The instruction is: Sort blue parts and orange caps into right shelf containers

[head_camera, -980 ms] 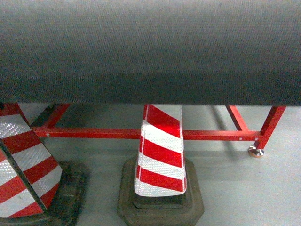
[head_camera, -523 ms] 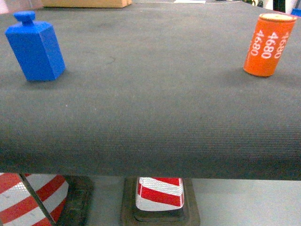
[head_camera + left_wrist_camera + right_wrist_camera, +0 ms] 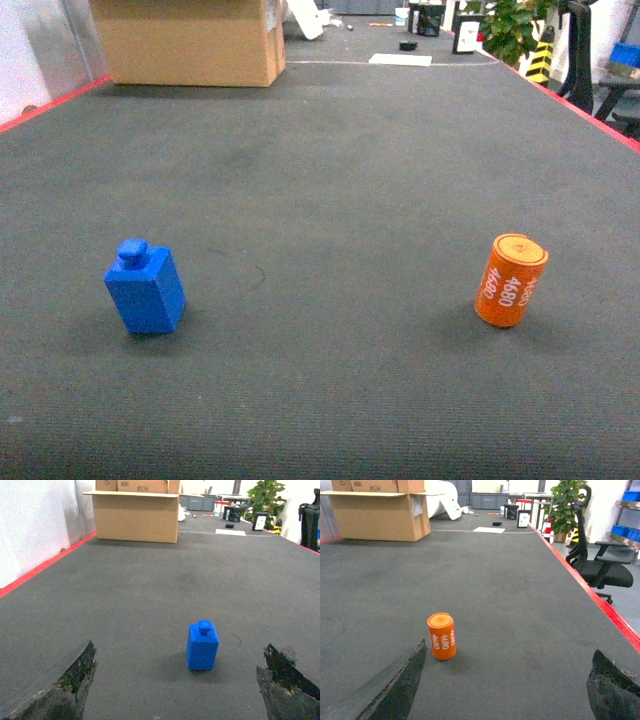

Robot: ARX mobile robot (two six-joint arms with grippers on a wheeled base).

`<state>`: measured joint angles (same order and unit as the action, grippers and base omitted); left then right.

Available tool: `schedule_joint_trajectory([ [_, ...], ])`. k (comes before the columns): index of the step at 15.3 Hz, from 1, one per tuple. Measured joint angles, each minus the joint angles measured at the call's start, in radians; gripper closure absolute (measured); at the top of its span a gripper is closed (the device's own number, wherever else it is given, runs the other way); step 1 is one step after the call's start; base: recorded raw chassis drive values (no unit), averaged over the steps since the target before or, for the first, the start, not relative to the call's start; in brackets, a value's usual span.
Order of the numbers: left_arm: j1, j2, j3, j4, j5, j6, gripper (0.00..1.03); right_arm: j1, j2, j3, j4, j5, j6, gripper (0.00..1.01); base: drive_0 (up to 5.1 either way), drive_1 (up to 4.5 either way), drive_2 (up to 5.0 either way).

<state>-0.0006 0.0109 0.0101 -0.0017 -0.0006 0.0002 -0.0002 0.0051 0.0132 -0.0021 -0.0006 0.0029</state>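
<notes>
Dark grey mat (image 3: 330,200), red edge strip (image 3: 600,605), cardboard box (image 3: 190,40) beyond

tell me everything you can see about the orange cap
The orange cap is a short cylinder, smooth and plastic-looking, with a flat round top and "4680" printed in white several times down its side. It stands upright, alone on the dark grey mat, right of the blue part in the head view. Nothing touches it but the mat. The right gripper is open, short of it.
</notes>
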Motion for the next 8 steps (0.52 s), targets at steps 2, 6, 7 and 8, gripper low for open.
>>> schedule_joint_trajectory([
  [2, 0.0, 0.0, 0.0, -0.006, 0.001, 0.0, 0.05, 0.0, 0.0, 0.0, 0.0, 0.0, 0.0, 0.03, 0.0, 0.0, 0.0],
  [6, 0.0, 0.0, 0.0, -0.002, 0.0, 0.0, 0.05, 0.0, 0.0, 0.0, -0.002, 0.0, 0.0, 0.03, 0.0, 0.0, 0.0],
  [7, 0.0, 0.0, 0.0, -0.002, 0.0, 0.0, 0.05, 0.0, 0.0, 0.0, -0.003, 0.0, 0.0, 0.03, 0.0, 0.0, 0.0],
  [8, 0.0, 0.0, 0.0, -0.002, 0.0, 0.0, 0.05, 0.0, 0.0, 0.0, -0.003, 0.0, 0.0, 0.03, 0.0, 0.0, 0.0],
])
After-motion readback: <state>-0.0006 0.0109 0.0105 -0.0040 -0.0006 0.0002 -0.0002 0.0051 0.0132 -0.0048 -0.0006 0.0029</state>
